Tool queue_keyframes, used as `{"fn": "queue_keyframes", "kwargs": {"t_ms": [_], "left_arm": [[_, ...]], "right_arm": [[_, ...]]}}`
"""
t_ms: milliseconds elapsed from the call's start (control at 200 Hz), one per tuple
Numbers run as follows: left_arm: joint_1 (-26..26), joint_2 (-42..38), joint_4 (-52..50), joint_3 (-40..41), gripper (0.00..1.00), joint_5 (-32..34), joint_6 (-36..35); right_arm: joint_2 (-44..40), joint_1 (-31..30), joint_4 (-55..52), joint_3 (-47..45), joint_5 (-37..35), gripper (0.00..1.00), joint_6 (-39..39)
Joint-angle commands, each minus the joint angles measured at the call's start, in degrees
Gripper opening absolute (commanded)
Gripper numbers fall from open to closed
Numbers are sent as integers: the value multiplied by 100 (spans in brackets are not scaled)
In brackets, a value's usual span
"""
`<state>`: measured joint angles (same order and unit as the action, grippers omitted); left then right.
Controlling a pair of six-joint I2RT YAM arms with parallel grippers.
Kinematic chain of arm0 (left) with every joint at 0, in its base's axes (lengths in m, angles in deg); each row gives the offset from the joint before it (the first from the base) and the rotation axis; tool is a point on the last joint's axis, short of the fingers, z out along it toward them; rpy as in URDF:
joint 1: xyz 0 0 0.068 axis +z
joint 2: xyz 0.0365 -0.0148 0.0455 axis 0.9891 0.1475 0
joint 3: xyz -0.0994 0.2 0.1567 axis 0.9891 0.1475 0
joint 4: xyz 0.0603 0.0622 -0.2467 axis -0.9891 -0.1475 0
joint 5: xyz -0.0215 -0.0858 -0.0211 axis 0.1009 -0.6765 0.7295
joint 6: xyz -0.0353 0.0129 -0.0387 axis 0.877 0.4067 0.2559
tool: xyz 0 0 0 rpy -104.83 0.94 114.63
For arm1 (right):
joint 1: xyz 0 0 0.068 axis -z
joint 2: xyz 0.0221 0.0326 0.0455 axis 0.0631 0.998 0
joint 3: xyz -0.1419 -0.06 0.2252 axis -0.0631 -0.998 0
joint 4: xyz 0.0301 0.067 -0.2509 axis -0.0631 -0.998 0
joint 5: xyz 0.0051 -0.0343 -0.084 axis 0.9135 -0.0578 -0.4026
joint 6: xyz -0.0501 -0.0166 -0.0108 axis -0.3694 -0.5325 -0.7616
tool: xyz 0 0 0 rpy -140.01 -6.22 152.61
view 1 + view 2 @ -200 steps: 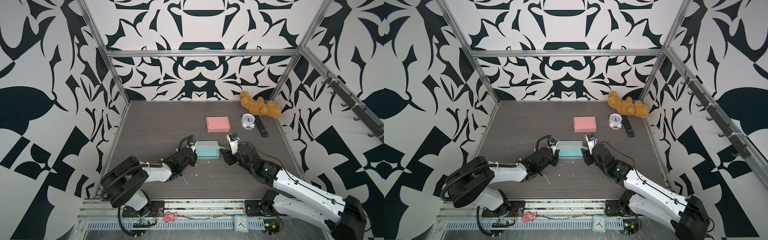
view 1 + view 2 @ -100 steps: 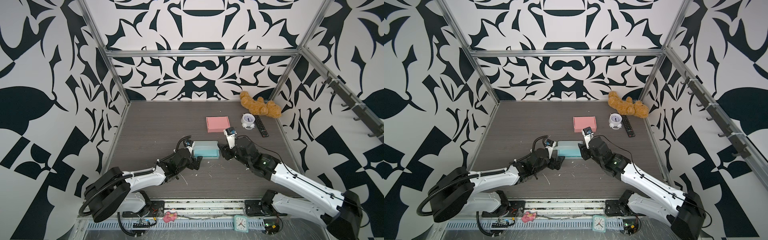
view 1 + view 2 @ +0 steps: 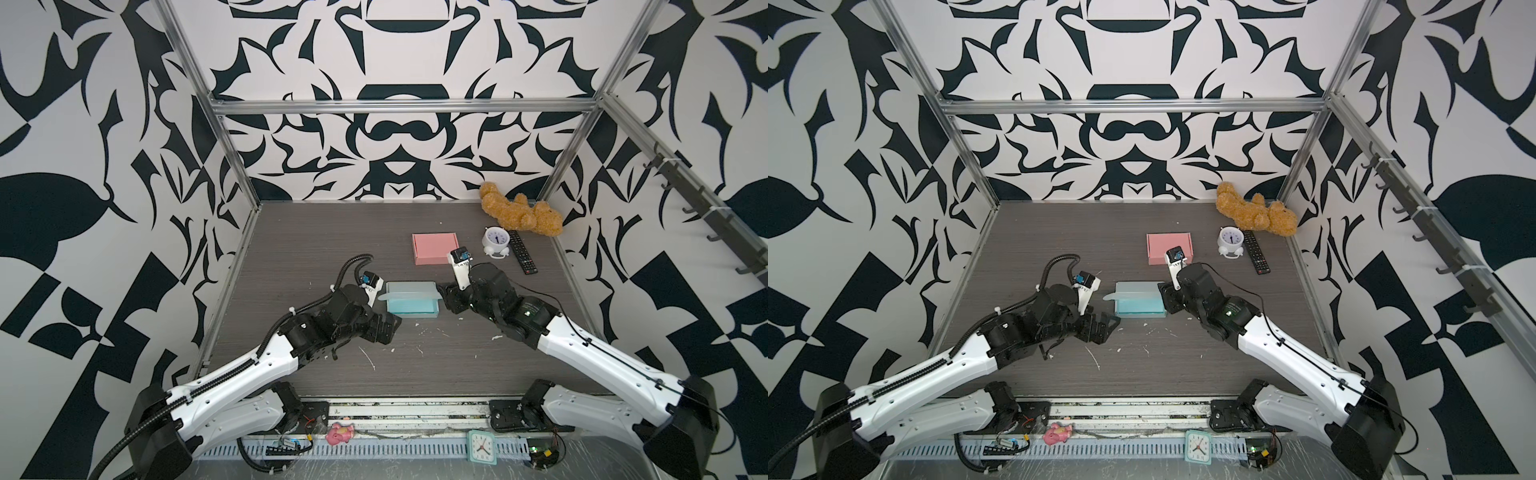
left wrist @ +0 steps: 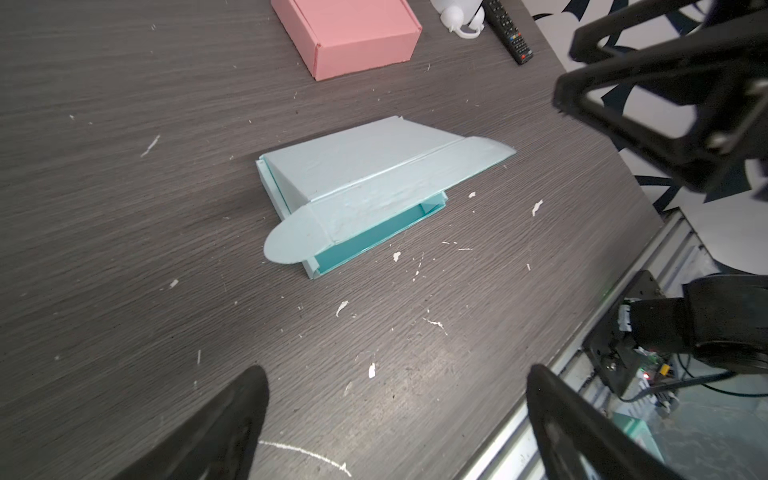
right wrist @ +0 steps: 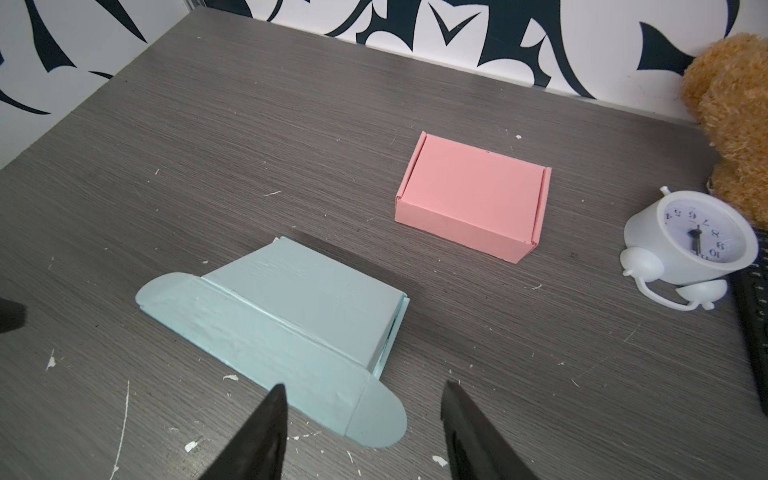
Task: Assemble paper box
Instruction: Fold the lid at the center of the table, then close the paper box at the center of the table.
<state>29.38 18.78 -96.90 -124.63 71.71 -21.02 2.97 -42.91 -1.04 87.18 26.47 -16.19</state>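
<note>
The teal paper box [image 3: 411, 301] [image 3: 1138, 299] lies mid-table, its lid resting half down with a rounded tab sticking out at each end. My left gripper [image 3: 386, 326] [image 3: 1104, 326] hangs open near the box's front left corner, clear of it; in the left wrist view the box [image 4: 357, 183] lies well ahead of the gripper [image 4: 395, 374]. My right gripper [image 3: 446, 297] [image 3: 1165, 297] is open at the box's right end. In the right wrist view the box's [image 5: 291, 307] rounded tab [image 5: 374, 419] lies between the spread fingers of the gripper [image 5: 365, 388].
A closed pink box [image 3: 434, 248] [image 5: 469, 195] sits behind the teal one. A white alarm clock [image 3: 496, 241], a black remote [image 3: 523, 257] and a teddy bear [image 3: 519, 214] occupy the back right corner. White paper scraps [image 4: 432, 322] litter the table.
My left gripper has opened wide and drawn back from the box's left end toward the front. My right gripper has stayed at the box's right end.
</note>
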Motion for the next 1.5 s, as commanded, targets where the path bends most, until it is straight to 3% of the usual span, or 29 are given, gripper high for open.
{"fn": "queue_keyframes", "kwargs": {"t_ms": [0,115,390,620,1070,1495], "left_arm": [[17,97,-833,-441,100,66,-94],[234,452,-670,-706,98,160,-23],[1651,1357,121,-877,93,-1295,77],[2260,2236,566,-975,89,-1845,8],[2552,3399,1329,-1005,76,-2501,62],[2551,3635,1851,-544,71,-2768,286]], "right_arm": [[112,210,-110,322,447,61,-67],[375,411,-105,419,708,61,-74],[1035,600,70,584,1026,61,-90],[1394,710,220,665,1027,61,-162],[1780,742,614,411,1122,60,-72],[1893,774,801,56,1189,59,9]]}}
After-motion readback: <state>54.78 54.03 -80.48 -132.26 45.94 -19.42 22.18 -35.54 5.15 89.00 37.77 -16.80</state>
